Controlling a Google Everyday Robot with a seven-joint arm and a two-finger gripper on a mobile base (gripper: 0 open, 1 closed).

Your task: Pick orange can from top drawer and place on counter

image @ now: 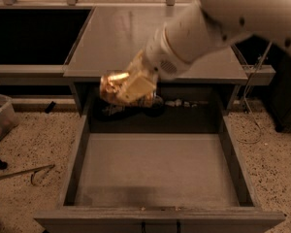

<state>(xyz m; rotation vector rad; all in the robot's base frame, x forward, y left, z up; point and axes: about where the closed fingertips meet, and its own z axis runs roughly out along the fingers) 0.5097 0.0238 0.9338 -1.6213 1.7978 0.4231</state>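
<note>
While the white arm [208, 23] reaches in from the upper right of the frame, its gripper [135, 89] hangs left of centre, across the front edge of the counter [116, 38]. Its fingers are clenched on the orange can [111, 81], one pale pad flat against the dented side. The can is up off the floor of the open top drawer [155, 174].

The orange can [114, 84] is shiny, crumpled gold-orange metal, clamped in the claw [131, 89], matt pale plastic, above the top drawer [157, 169] left of its centre. The drawer is dull, smooth grey; the surface [116, 38] beyond has a faint sheen. The floor [34, 140] looks like speckled stone.
</note>
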